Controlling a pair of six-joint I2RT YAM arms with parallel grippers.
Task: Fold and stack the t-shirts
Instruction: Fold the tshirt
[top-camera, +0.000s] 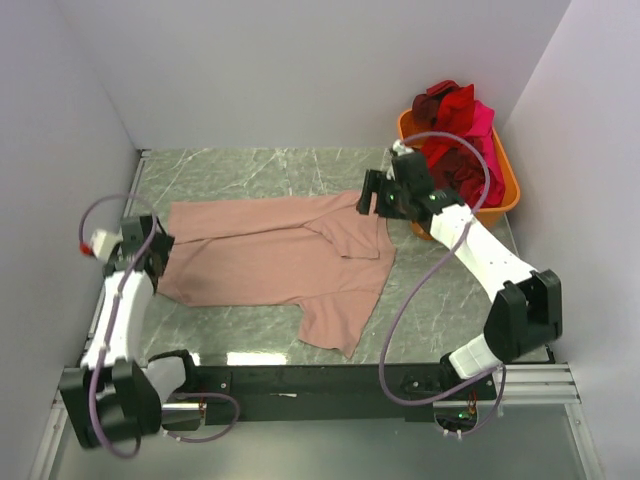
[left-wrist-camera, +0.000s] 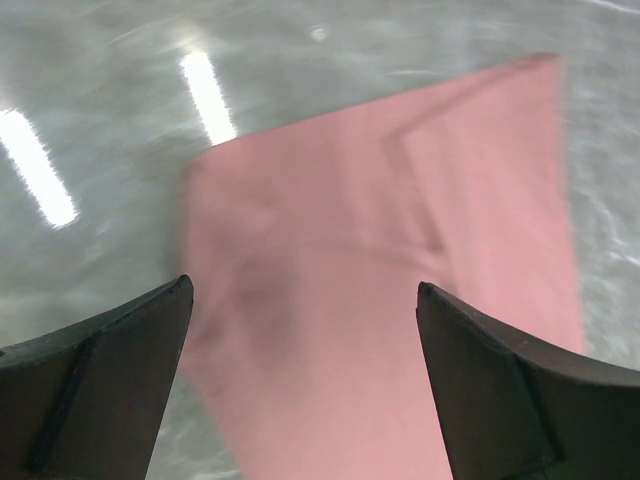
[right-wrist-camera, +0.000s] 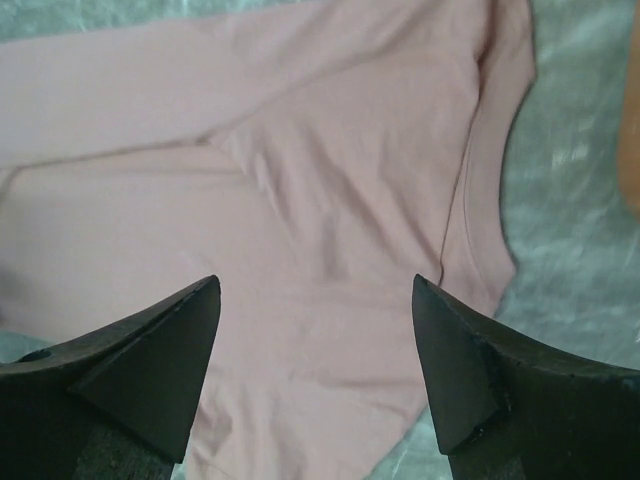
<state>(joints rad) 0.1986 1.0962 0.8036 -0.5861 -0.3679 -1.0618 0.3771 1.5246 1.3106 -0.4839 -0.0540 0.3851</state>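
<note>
A dusty pink t-shirt (top-camera: 270, 255) lies spread on the marble table, partly folded, one sleeve hanging toward the front edge. Red, maroon and hot pink t-shirts (top-camera: 455, 125) are heaped in the orange tub (top-camera: 503, 180) at the back right. My left gripper (top-camera: 160, 250) hovers open over the shirt's left end; in the left wrist view (left-wrist-camera: 303, 288) pink cloth (left-wrist-camera: 380, 260) lies below the spread fingers, none of it pinched. My right gripper (top-camera: 372, 200) is open above the shirt's right upper corner; the right wrist view (right-wrist-camera: 315, 282) shows the shirt (right-wrist-camera: 300, 200) beneath, not gripped.
White walls close in the table on the left, back and right. The orange tub stands close behind the right arm (top-camera: 480, 250). A black rail (top-camera: 300, 378) with the arm bases runs along the near edge. Bare marble (top-camera: 250, 170) shows behind the shirt.
</note>
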